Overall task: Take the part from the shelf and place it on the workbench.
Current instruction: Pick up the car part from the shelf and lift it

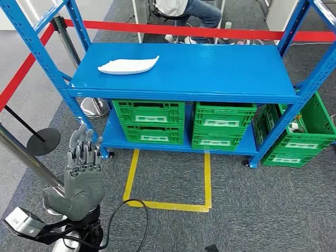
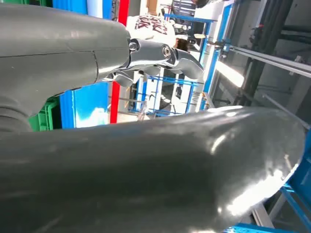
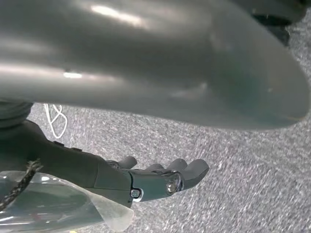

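A white, long curved part point(image 1: 127, 65) lies on the top board of the blue shelf point(image 1: 222, 73), toward its left end. My left hand point(image 1: 83, 173) is raised at the lower left, well below and in front of the part, its fingers straight and apart, holding nothing. In the left wrist view the left hand point(image 2: 146, 145) has its thumb and fingers extended with nothing between them. The right hand point(image 3: 154, 179) hangs over grey carpet, its fingers stretched out and empty.
Green crates point(image 1: 149, 122) stand on the lower shelf board, more crates point(image 1: 297, 134) at the right. Yellow tape point(image 1: 170, 205) marks a square on the carpet before the shelf. A red barrier band point(image 1: 178, 31) and a stanchion base point(image 1: 43, 140) stand left; a seated person point(image 1: 190, 13) behind.
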Robot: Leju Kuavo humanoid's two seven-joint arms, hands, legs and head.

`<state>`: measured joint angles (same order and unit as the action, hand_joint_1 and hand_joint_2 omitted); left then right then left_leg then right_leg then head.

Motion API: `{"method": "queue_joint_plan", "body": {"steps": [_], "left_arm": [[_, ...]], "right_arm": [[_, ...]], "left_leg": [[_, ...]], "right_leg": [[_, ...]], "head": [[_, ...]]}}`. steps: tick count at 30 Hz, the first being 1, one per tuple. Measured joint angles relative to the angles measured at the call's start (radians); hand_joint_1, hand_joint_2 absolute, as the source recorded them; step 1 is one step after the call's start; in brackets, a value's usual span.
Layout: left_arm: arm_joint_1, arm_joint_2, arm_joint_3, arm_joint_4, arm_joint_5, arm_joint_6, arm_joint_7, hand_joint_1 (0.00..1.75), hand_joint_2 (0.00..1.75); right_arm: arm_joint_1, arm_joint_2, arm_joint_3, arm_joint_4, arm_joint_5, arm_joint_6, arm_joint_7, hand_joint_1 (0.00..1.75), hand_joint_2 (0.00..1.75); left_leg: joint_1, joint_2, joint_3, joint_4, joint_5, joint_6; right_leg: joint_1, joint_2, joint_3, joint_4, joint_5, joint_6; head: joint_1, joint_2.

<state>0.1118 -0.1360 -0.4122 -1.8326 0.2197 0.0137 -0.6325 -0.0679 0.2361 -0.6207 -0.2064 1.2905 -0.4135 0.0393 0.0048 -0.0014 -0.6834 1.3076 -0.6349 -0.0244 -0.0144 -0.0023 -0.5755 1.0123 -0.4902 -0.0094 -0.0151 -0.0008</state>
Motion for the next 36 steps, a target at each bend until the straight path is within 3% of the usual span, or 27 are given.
{"method": "queue_joint_plan", "body": {"steps": [2,3,5,6,7,11,13,15,16,17,18,20,22,25,27,30,31,32,33,34,36], "left_arm": [[0.000,0.000,0.000,0.000,0.000,0.001,0.000,0.00,0.00],[0.000,0.000,0.000,0.000,0.000,0.002,0.000,0.00,0.00],[0.000,0.000,0.001,0.000,0.000,0.002,0.000,0.00,0.00],[-0.001,0.000,0.000,0.000,0.000,0.002,0.000,0.00,0.00],[-0.001,0.000,0.000,0.000,0.000,0.002,-0.001,0.00,0.00],[-0.001,-0.002,0.000,0.000,0.000,0.002,-0.002,0.00,0.00],[-0.001,-0.004,-0.001,0.000,-0.001,0.002,-0.003,0.00,0.00],[0.000,-0.004,-0.001,0.000,-0.002,0.003,-0.003,0.00,0.00],[0.000,-0.004,-0.001,0.000,-0.002,0.003,-0.003,0.00,0.00],[0.000,-0.004,-0.001,0.000,-0.001,0.004,-0.003,0.00,0.00],[0.000,-0.004,-0.001,0.000,-0.001,0.004,-0.003,0.00,0.00],[0.000,-0.004,-0.001,0.000,0.000,0.004,-0.003,0.00,0.00],[0.000,-0.004,-0.001,0.000,0.000,0.004,-0.002,0.00,0.00],[0.000,-0.005,-0.001,0.000,0.001,0.006,0.000,0.00,0.00],[0.000,-0.005,-0.001,0.000,0.001,0.008,0.000,0.00,0.00],[0.000,-0.004,-0.001,0.000,0.004,0.008,0.001,0.00,0.00],[0.001,-0.003,-0.001,0.001,0.006,0.005,0.000,0.00,0.00],[0.001,-0.002,0.000,0.001,0.011,-0.004,-0.003,0.00,0.00],[0.001,-0.001,-0.001,0.001,0.015,-0.019,-0.009,0.00,0.00],[0.001,0.000,-0.002,0.000,0.019,-0.037,-0.015,0.00,0.00],[0.001,0.000,-0.003,0.000,0.017,-0.053,-0.018,0.00,0.00]], "right_arm": [[0.000,0.000,0.000,0.000,0.000,0.000,0.000,0.00,0.00],[-0.001,0.000,0.000,0.000,0.000,0.000,0.000,0.00,0.00],[-0.001,0.000,0.000,0.000,0.000,0.000,0.000,0.00,0.00],[-0.001,0.000,0.000,0.000,0.000,0.000,0.000,0.00,0.00],[-0.001,0.000,0.000,0.000,0.000,0.000,0.000,0.00,0.00],[-0.002,0.000,0.000,0.000,0.001,-0.001,0.000,0.00,0.00],[-0.002,0.000,0.000,0.000,0.001,-0.001,0.000,0.00,0.00],[-0.001,0.000,0.000,0.000,0.000,-0.001,0.000,0.00,0.00],[0.001,0.000,0.000,0.000,0.000,-0.001,0.000,0.00,0.00],[0.002,0.000,0.000,0.000,0.000,-0.001,0.000,0.00,0.00],[0.002,0.000,0.000,0.000,0.000,-0.001,0.000,0.00,0.00],[0.001,0.000,0.000,0.000,0.000,-0.001,0.000,0.00,0.00],[-0.001,0.000,0.000,0.000,0.000,-0.002,0.001,0.00,0.00],[0.001,0.000,0.000,0.000,0.000,-0.002,0.007,0.00,0.00],[0.000,0.001,0.000,0.000,0.000,-0.003,0.011,0.00,0.00],[-0.003,0.001,0.000,0.000,0.002,-0.003,0.016,0.00,0.00],[-0.002,0.001,0.000,0.000,0.003,-0.002,0.018,0.00,0.00],[-0.002,0.001,0.000,0.000,0.005,-0.001,0.018,0.00,0.00],[-0.001,0.001,0.000,0.000,0.008,0.002,0.016,0.00,0.00],[-0.001,0.001,0.001,0.000,0.011,0.006,0.013,0.00,0.00],[0.000,0.001,0.002,0.000,0.013,0.010,0.009,0.00,0.00]], "left_leg": [[0.001,0.000,0.007,-0.023,0.028,0.001],[0.001,0.000,0.022,-0.061,0.061,0.004],[0.000,0.000,0.078,-0.190,0.131,0.013],[-0.002,0.000,0.101,-0.242,0.149,0.018],[-0.004,0.000,0.114,-0.274,0.155,0.022],[-0.003,-0.002,0.122,-0.299,0.157,0.040],[0.000,0.000,0.126,-0.307,0.162,0.049],[-0.001,0.001,0.125,-0.307,0.162,0.054],[-0.002,0.001,0.126,-0.306,0.161,0.054],[-0.002,0.001,0.126,-0.306,0.160,0.055],[-0.003,0.000,0.127,-0.306,0.160,0.054],[-0.003,-0.001,0.131,-0.305,0.157,0.051],[-0.007,-0.002,0.130,-0.301,0.153,0.042],[-0.008,-0.001,0.129,-0.299,0.151,0.028],[-0.006,-0.001,0.121,-0.273,0.129,0.016],[-0.001,-0.001,0.047,-0.110,0.043,0.000],[0.001,-0.001,0.019,-0.052,0.024,-0.003],[0.002,-0.001,0.002,-0.020,0.022,-0.004],[0.002,-0.001,0.000,-0.018,0.039,-0.003],[0.002,-0.001,0.018,-0.058,0.073,0.000],[0.000,-0.001,0.080,-0.187,0.141,0.011]], "right_leg": [[0.000,0.001,0.002,0.000,-0.001,0.000],[0.000,0.002,0.005,0.000,-0.002,0.001],[0.002,0.004,0.012,0.000,-0.006,0.005],[0.003,0.004,0.012,0.001,-0.007,0.010],[0.004,0.004,0.012,0.001,-0.008,0.016],[0.002,0.001,0.007,0.004,-0.016,0.039],[0.002,0.001,-0.031,0.081,-0.062,0.047],[0.002,0.001,-0.096,0.214,-0.120,0.052],[0.002,0.001,-0.120,0.260,-0.131,0.054],[0.002,0.001,-0.127,0.270,-0.123,0.054],[0.002,0.001,-0.115,0.240,-0.096,0.053],[0.002,0.001,-0.052,0.109,-0.031,0.048],[0.004,0.002,0.000,0.011,-0.003,0.039],[0.006,0.004,0.012,-0.008,-0.002,0.023],[0.002,0.003,0.016,-0.013,0.000,0.011],[0.000,0.001,0.018,-0.015,0.000,0.001],[0.000,0.000,0.019,-0.015,-0.002,0.000],[0.000,0.001,0.019,-0.015,-0.007,-0.001],[0.001,0.002,0.021,-0.015,-0.011,-0.001],[0.001,0.003,0.026,-0.015,-0.016,0.000],[0.003,0.004,0.038,-0.013,-0.021,0.006]], "head": [[0.000,0.000],[0.000,0.000],[0.000,0.000],[0.000,0.000],[0.001,0.000],[0.002,0.000],[0.007,0.000],[0.011,0.000],[0.011,0.000],[0.011,0.000],[0.011,0.000],[0.011,0.000],[0.010,0.000],[0.010,0.000],[0.006,0.000],[-0.001,0.000],[-0.001,0.000],[-0.001,0.000],[-0.001,0.000],[-0.001,0.000],[-0.001,0.000]]}}
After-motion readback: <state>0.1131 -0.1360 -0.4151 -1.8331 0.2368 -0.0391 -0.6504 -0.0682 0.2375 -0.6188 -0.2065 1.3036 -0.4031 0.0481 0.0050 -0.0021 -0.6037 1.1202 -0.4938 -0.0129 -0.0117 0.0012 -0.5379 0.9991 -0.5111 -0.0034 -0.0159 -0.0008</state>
